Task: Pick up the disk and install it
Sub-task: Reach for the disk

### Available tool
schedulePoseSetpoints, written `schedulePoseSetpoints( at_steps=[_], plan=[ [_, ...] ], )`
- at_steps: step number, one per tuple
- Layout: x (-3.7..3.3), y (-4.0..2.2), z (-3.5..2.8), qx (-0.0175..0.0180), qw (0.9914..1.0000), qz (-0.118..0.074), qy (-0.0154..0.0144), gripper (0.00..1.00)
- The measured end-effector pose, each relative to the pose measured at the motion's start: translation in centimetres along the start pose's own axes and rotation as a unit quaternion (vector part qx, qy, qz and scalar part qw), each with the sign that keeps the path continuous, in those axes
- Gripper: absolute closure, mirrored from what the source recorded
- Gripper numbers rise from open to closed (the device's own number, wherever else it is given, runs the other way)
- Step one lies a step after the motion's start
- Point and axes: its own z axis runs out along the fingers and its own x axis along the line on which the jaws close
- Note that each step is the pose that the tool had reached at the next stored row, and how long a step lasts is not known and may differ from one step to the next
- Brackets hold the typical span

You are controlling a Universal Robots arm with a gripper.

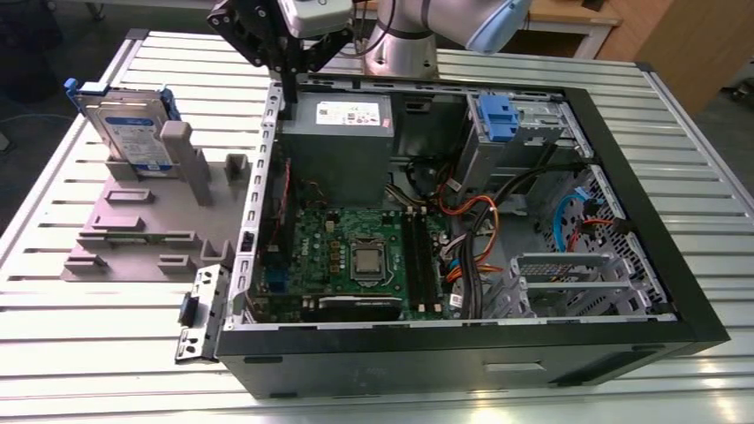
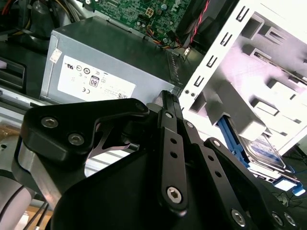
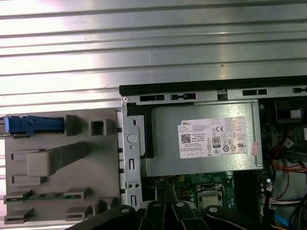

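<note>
My tool (image 1: 289,76) hangs in the air, its two sides pressed together into a point and pinching nothing. In the exterior view it sits above the far edge of an open computer case (image 1: 695,318), close to the case's wall on the exterior view's left.

Just below the tool, inside the case, is a grey power-supply box (image 1: 335,132) with a white sticker. In the second wrist view the tool's black links (image 2: 169,96) show in front of that box.

Nearer the camera than the box, a green circuit board (image 1: 353,252) lies flat on the case floor. On the exterior view's right, a blue latch piece (image 1: 497,119) stands in grey metal framing, with orange, black and blue cables (image 1: 471,212) around it.

The disk (image 1: 124,132) is outside the case, on the exterior view's left, apart from my tool. It stands upright on its edge in a slot of a grey plastic holder (image 1: 130,225). It is silver, with a white-and-blue label and blue side rails. The holder lies just beside the case wall.

Case and holder both rest on a ribbed metal worktop (image 1: 94,353).
</note>
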Motion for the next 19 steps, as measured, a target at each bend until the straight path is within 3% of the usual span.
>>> schedulePoseSetpoints(
  at_steps=[19],
  plan=[
    [0.46,-0.04,0.06,0.0000,1.00000,0.000,0.0000,0.89]
  ],
)
